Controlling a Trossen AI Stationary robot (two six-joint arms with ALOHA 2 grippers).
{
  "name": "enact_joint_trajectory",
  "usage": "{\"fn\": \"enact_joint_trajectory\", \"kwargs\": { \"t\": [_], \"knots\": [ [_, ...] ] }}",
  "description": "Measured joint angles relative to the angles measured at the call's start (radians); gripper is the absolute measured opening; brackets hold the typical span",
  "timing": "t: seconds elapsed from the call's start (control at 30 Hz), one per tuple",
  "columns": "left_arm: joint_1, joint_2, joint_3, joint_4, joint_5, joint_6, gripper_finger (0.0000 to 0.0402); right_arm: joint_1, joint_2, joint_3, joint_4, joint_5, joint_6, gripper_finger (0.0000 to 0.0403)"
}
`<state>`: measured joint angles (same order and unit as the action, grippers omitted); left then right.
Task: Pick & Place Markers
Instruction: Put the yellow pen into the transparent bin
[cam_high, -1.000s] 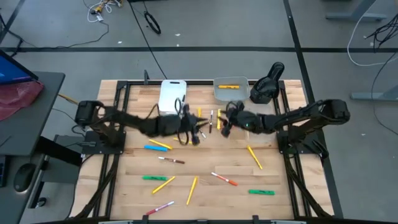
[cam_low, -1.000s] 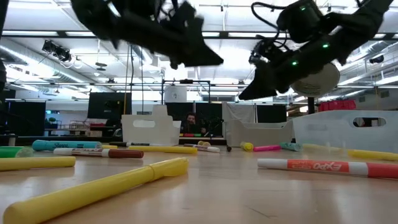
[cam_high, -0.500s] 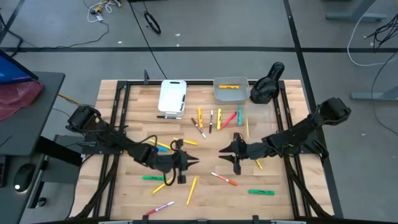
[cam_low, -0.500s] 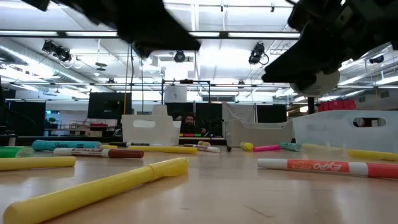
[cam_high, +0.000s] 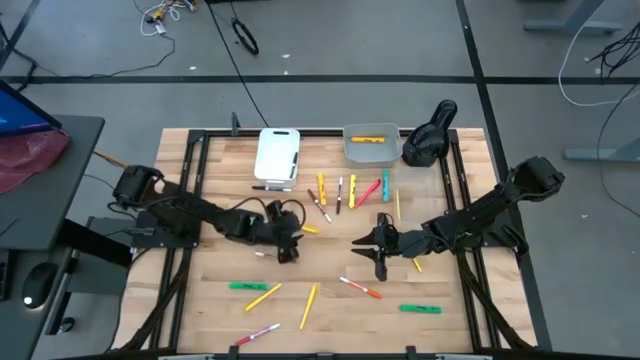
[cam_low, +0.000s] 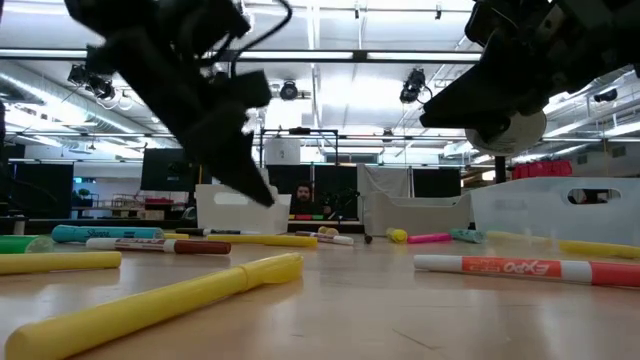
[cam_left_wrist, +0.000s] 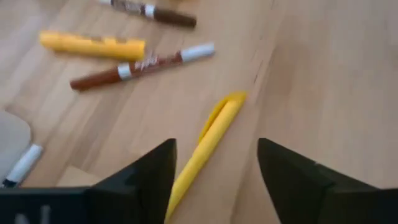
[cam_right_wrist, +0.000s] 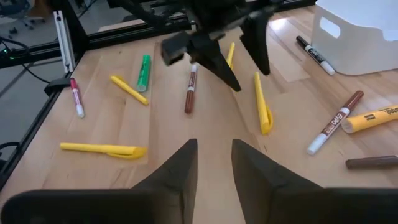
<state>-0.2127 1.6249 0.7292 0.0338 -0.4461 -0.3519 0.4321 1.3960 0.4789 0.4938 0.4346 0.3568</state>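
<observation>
Your left gripper (cam_high: 285, 250) reached low to mid-table, fingers spread over a yellow marker (cam_left_wrist: 208, 140), gripping nothing. Your right gripper (cam_high: 372, 252) pointed toward it, fingers slightly parted and empty. The grey bin (cam_high: 372, 148) held one yellow marker; the white bin (cam_high: 277, 155) looked empty. The other markers (cam_high: 350, 190) lay scattered on the table (cam_high: 450, 310).

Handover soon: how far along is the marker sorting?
Done: one yellow marker lies in the grey bin. In hand: nothing is held; the left hand is open around a loose yellow marker, and the right hand hangs empty. Left: many markers lie across the table.
</observation>
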Motion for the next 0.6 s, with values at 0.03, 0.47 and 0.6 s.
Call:
{"fn": "enact_joint_trajectory", "kwargs": {
  "t": [0.03,0.47,0.6],
  "knots": [
    [0.017,0.0,-0.024,0.019,0.024,0.02,0.0245,0.0,0.0,0.0,0.0,0.0,0.0,0.01],
    [0.11,-0.005,-0.228,0.197,0.183,0.144,0.0156,0.001,0.0,0.0,0.003,-0.007,0.002,0.01],
    [0.119,-0.005,-0.27,0.269,0.257,0.151,0.0109,0.001,0.0,0.0,0.005,-0.008,0.039,0.01]
  ]
}}
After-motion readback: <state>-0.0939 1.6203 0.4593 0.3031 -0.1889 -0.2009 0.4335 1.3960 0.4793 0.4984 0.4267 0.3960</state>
